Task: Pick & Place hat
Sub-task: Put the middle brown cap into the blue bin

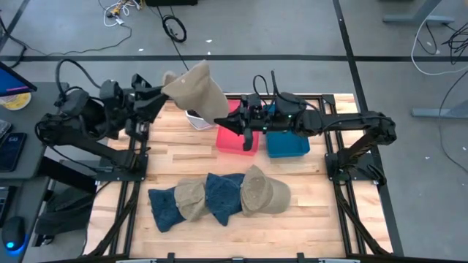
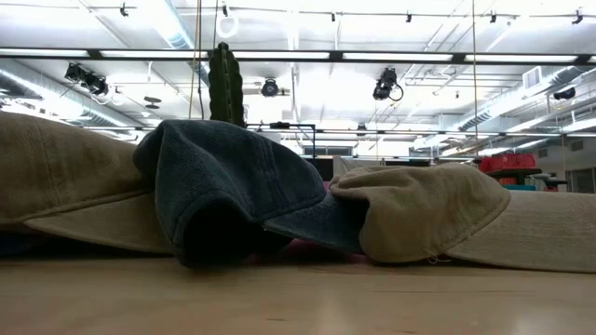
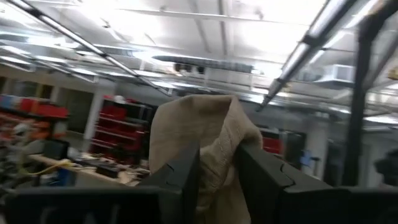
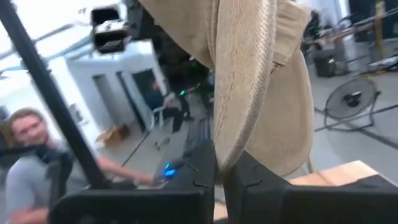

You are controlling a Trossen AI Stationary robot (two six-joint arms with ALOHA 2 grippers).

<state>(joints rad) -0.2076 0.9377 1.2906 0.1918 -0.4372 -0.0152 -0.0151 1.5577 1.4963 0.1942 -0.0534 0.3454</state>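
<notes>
A tan hat point(image 1: 196, 91) hangs in the air over the table's far side, stretched between my two grippers. My left gripper point(image 1: 159, 90) reaches in from the left and is part open around the hat's left end. My right gripper point(image 1: 235, 120) reaches in from the right and is shut on its lower right end. Several more hats lie in an overlapping row near the front edge: blue point(image 1: 164, 206), tan point(image 1: 190, 199), blue point(image 1: 223, 196), tan point(image 1: 263, 191). In the low view they rest on their brims and rims. My left gripper has a bunch of the tan hat's soft cloth point(image 3: 217, 168) between its two fingers point(image 3: 180, 177). The cloth fills the gap and rises beyond the fingertips. The fingers come from the table's left, slanting upward. That end of the hat is lifted clear of the table. My right gripper pinches the lower edge of the hat's stiff brim point(image 4: 225, 155) between its two fingers point(image 4: 202, 177). The fingers come roughly level from the table's right. The hat rises above and beyond the fingers, clear of the table and the bins.
A pink bin point(image 1: 235, 140) and a blue bin point(image 1: 287, 144) stand side by side under my right arm, with a white container point(image 1: 197, 120) to their left below the held hat. Bare wood lies between the bins and the row of hats. A person shows beyond the table in the right wrist view.
</notes>
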